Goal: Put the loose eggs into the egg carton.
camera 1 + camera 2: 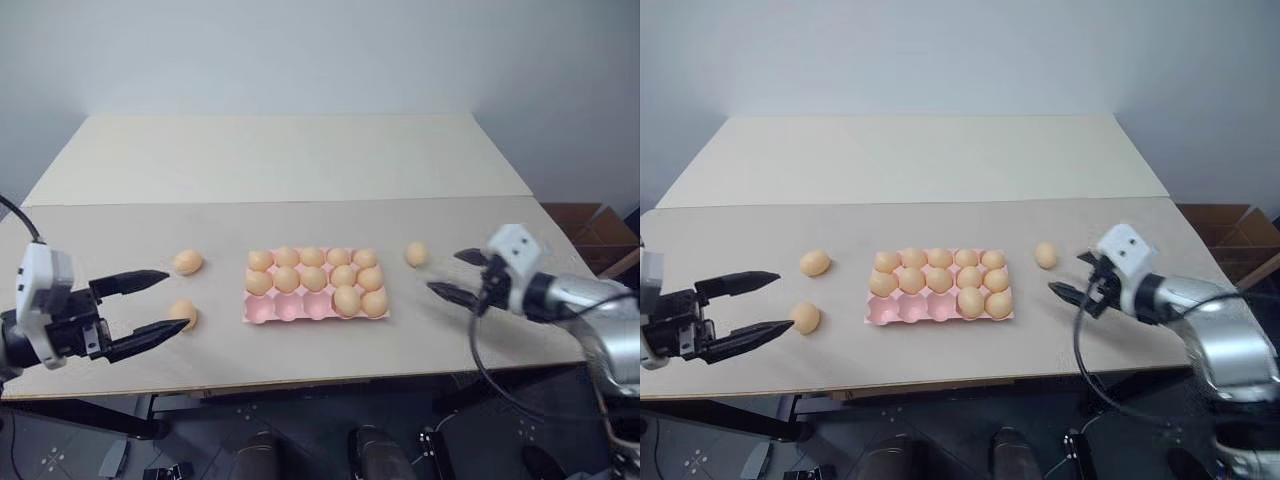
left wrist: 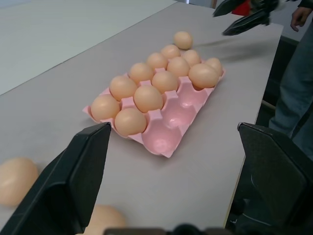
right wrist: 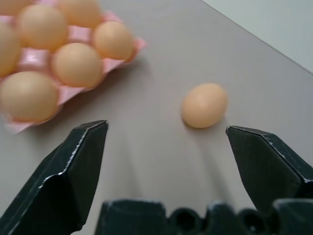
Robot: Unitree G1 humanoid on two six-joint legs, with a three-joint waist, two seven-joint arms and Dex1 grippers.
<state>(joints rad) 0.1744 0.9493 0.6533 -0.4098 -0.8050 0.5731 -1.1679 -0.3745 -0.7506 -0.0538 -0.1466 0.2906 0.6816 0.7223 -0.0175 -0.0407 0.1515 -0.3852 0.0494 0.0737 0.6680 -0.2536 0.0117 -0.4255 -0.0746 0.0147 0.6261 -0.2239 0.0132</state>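
Observation:
The pink egg carton (image 1: 272, 311) lies mid-table and holds several eggs; three cups at the left of its near row are empty (image 2: 168, 142). Two loose eggs (image 1: 188, 262) (image 1: 184, 314) rest on the table left of it. My left gripper (image 1: 172, 300) is open, with the nearer egg just beyond its lower fingertip and not touched. A third loose egg (image 1: 417, 254) (image 3: 204, 105) lies right of the carton. My right gripper (image 1: 447, 272) hovers open just right of that egg, pointing at it, with nothing between its fingers.
The table's front edge (image 1: 300, 385) runs close below both grippers. A brown cardboard box (image 1: 590, 230) stands past the table's right side. A person (image 2: 298, 83) stands at the table's front edge. A seam (image 1: 280, 202) crosses the tabletop behind the carton.

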